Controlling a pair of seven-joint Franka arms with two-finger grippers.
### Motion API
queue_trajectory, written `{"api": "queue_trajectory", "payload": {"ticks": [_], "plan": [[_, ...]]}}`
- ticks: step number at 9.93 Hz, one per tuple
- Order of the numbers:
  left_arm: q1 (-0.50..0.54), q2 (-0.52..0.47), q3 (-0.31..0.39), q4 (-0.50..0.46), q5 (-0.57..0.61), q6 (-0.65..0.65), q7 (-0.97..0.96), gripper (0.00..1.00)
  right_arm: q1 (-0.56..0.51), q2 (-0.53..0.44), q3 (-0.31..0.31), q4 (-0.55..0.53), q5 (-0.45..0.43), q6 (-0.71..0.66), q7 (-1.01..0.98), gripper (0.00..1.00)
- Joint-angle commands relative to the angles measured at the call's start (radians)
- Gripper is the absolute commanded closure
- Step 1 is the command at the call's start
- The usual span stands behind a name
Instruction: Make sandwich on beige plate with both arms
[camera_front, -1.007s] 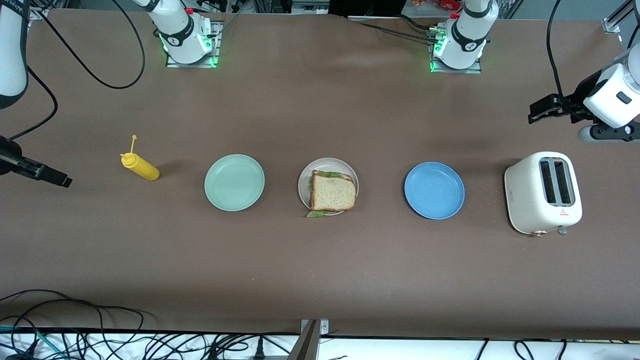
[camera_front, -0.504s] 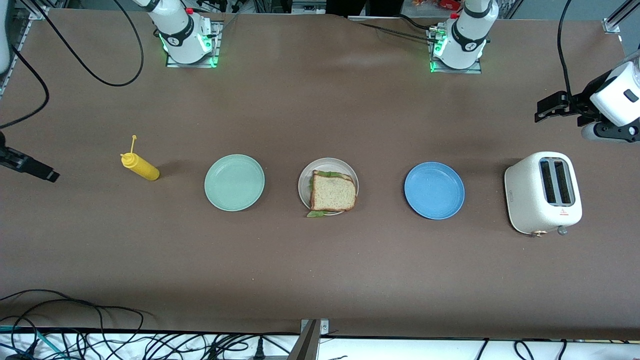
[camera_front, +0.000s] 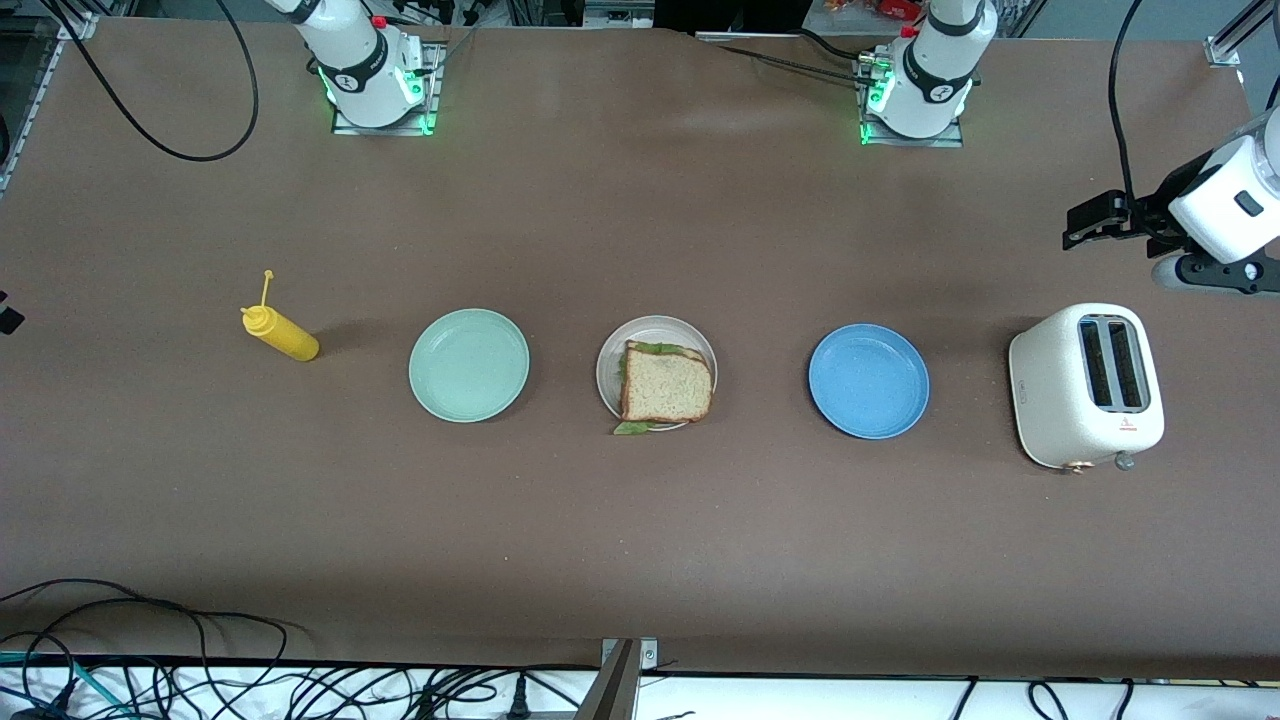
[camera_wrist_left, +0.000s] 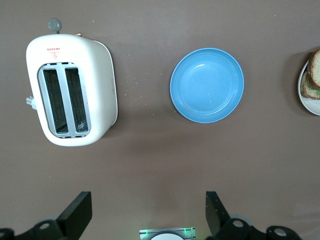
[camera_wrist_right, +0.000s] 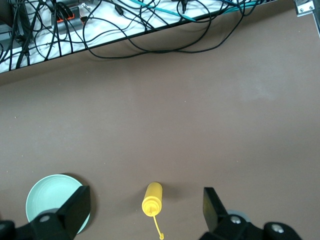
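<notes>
Brown bread with lettuce, the sandwich (camera_front: 666, 384) sits finished on the beige plate (camera_front: 612, 350) mid-counter. Left hand (camera_wrist_left: 149, 215) hangs above the toaster's (camera_front: 1088, 385) end, right hand (camera_wrist_right: 145, 212) above the mustard bottle (camera_wrist_right: 152, 198), both spread empty; best simply keep them clear.

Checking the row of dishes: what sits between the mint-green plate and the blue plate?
In the front view, the beige plate with the sandwich lies between the mint-green plate and the blue plate.
</notes>
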Motion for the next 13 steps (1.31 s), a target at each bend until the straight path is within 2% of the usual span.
{"api": "queue_trajectory", "payload": {"ticks": [1,4,6,8,13], "plan": [[-0.002,0.012,-0.004,0.028,0.033,-0.004,-0.003,0.0,-0.006,0.034,-0.003,0.023,0.006,-0.01,-0.026,0.0],[0.012,0.012,-0.003,0.039,0.033,-0.004,0.0,0.0,-0.002,0.066,-0.003,0.015,0.009,-0.003,-0.034,0.0],[0.012,0.012,0.0,0.042,0.033,-0.004,0.0,0.0,-0.005,0.132,0.002,0.017,0.024,0.008,-0.034,0.0],[0.014,0.012,0.0,0.054,0.033,-0.004,-0.002,0.0,-0.005,0.175,0.0,0.015,0.107,0.036,-0.034,0.0],[0.014,0.012,0.0,0.062,0.024,-0.004,-0.002,0.0,0.056,0.11,0.003,0.015,0.052,0.007,0.023,0.0]]}}
